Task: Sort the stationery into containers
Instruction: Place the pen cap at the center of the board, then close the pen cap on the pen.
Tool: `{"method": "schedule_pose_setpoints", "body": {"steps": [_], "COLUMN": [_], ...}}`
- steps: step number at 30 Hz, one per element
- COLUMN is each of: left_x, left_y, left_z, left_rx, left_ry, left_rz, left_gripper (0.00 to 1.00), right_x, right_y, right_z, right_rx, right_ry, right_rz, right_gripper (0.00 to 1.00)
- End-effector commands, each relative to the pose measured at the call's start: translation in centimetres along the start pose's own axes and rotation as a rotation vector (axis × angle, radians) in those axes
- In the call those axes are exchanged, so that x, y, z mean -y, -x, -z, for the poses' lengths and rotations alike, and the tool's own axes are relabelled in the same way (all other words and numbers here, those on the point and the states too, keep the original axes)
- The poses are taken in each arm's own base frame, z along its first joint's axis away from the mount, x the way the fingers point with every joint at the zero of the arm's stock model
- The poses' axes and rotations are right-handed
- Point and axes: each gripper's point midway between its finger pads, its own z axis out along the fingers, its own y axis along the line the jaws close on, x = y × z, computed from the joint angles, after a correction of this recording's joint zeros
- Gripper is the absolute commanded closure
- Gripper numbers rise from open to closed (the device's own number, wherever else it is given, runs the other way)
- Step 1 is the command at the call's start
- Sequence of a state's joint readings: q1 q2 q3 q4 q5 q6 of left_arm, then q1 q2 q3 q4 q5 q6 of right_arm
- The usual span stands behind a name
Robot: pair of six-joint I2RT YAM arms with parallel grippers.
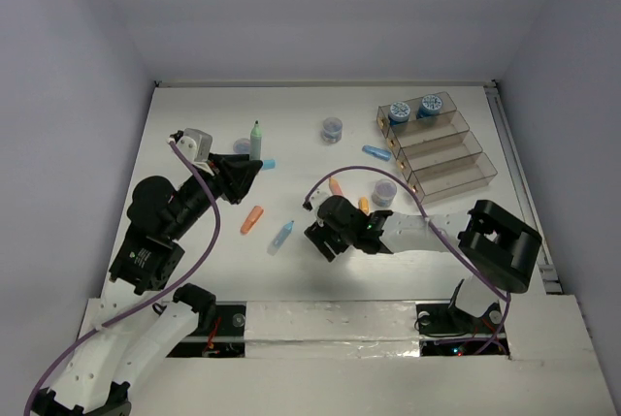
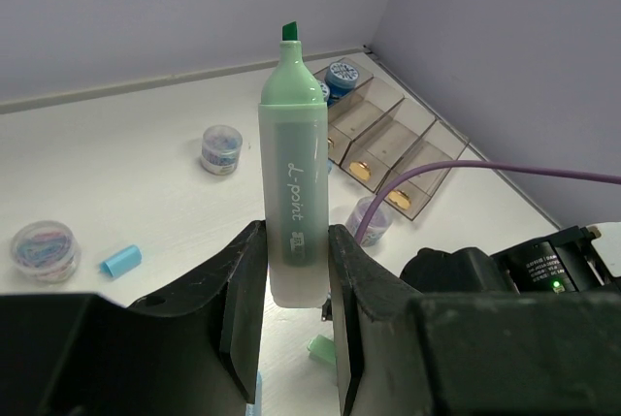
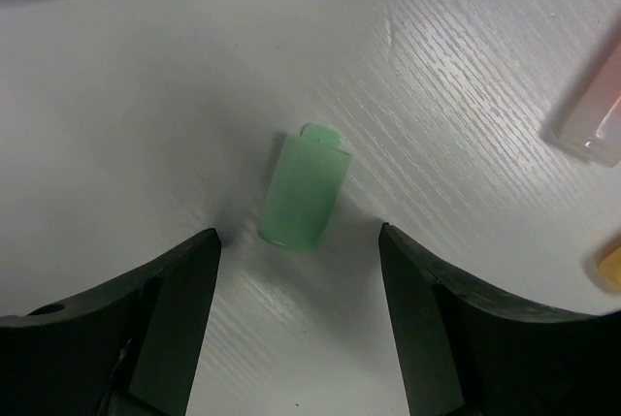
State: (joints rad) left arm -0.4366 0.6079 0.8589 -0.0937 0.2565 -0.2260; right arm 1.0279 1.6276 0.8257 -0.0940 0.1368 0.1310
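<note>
Left claw was clamped on the lower barrel of the green highlighter, held upright above the table, tip bare and uncapped. Right claw hung low with its jaws apart, straddling the loose green cap, which lay flat on the table and touched neither finger.

Containers stood at far right, well apart from both claws. Two blue rolls sat in the rearmost bin; the other three looked unfilled by stationery. An orange stick, a light-blue stick and three jars lay unsorted.

Judged step: recovering the cap so the highlighter can be closed before binning. The next move calls for the right claw to lower, close squarely across the cap, then lift it with the open end facing the tip.
</note>
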Motion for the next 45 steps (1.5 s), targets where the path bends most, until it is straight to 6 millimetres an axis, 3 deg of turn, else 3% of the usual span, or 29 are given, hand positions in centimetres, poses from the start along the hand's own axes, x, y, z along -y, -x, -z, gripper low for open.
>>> {"method": "schedule_pose_setpoints", "body": {"steps": [1,5,12,32,41,45], "left_x": [0.3,0.3,0.3,0.4,0.4,0.5], "left_y": [1.4,1.3,1.2,1.1,1.1,1.2], "left_z": [-0.1,-0.1,-0.2,-0.3,-0.3,-0.3], "left_rx": [0.057,0.056,0.053,0.05,0.049,0.051], "left_ry": [-0.016,-0.017,-0.019,-0.025,-0.026,-0.03], "left_rz": [-0.018,-0.02,-0.018,-0.018,-0.015,-0.014], "left_gripper": [1.0,1.0,1.0,1.0,1.0,1.0], "right_x": [0.6,1.0,2.3,4.6,5.0,5.3], "right_y": [0.8,0.6,0.8,0.8,1.4,2.7], "right_z": [0.4,0.3,0.4,-0.1,3.1,4.3], "right_rx": [0.016,0.008,0.009,-0.018,-0.026,-0.011], "right_ry": [-0.039,-0.065,-0.134,-0.238,-0.265,-0.289], "right_rz": [-0.015,-0.027,-0.062,-0.115,-0.18,-0.208], "right_gripper": [0.26,0.28,0.43,0.49,0.47,0.44]}}
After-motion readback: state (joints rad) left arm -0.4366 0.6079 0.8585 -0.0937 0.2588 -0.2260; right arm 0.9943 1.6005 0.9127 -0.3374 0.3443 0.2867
